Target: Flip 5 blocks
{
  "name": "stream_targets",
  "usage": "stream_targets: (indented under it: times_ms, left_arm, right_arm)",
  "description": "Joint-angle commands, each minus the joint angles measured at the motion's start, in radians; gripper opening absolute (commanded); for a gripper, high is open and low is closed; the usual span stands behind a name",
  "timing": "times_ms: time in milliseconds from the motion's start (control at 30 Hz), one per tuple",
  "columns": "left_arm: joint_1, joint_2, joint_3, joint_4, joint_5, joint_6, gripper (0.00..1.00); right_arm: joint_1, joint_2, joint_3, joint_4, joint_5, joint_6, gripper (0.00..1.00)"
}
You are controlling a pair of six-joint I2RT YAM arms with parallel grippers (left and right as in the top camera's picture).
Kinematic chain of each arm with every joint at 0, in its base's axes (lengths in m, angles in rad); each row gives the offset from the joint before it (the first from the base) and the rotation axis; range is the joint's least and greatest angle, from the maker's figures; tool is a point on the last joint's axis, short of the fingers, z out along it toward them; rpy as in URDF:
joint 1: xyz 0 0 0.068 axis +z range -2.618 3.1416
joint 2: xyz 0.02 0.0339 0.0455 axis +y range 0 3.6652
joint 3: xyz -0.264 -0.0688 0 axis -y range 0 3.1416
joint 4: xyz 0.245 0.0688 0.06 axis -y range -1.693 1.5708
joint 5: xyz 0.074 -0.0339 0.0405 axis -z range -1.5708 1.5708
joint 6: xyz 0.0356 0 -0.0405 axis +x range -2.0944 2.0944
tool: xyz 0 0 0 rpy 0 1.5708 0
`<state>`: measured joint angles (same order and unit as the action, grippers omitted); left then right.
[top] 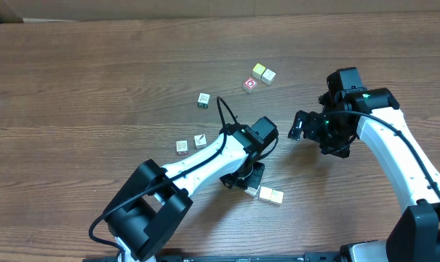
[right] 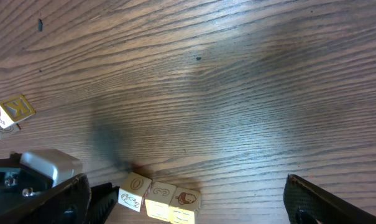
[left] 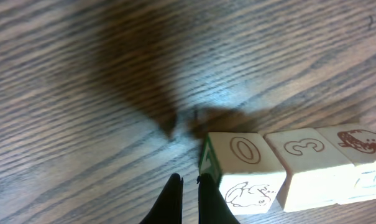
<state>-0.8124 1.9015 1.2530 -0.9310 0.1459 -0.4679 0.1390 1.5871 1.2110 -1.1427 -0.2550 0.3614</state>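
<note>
Worktop [top: 74, 87]: wood-grain, carrying all items.
Right tool [top: 300, 125]: jaws wide apart, empty, well right of the left tool.
Left tool [left: 189, 182]: tips closed together, nothing held, low over the worktop.
Blocks [left: 306, 165]: pale cubes in a row just right of the left tool, the "0" block [left: 245, 171] nearest it.
Step judged: pushing that end block against the row.
Next called for: the block to be slid flush against its neighbour, the row left unshoved.

Before you, brown wood-grain table [left: 82, 74], cream 3 block [left: 302, 152] with brown numeral, cream end block [left: 358, 140] with brown drawing, yellow-topped cube [top: 258, 70], red-framed cube [top: 250, 84].
</note>
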Motion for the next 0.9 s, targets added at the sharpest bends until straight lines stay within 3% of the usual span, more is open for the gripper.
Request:
stream_targets:
  times_ms: [0,867]
  left_arm:
    - [-0.018,0.018,0.012,-0.003,0.011,-0.004,0.04]
    - [-0.027,0.018,0.012,-0.007,0.031,-0.008,0.04]
  right_arm:
    - [0.001,-0.001,0.02,0.004,-0.002,-0.011,1.0]
    - [0.001,-0.001,0.02,0.005,-0.002,-0.011,1.0]
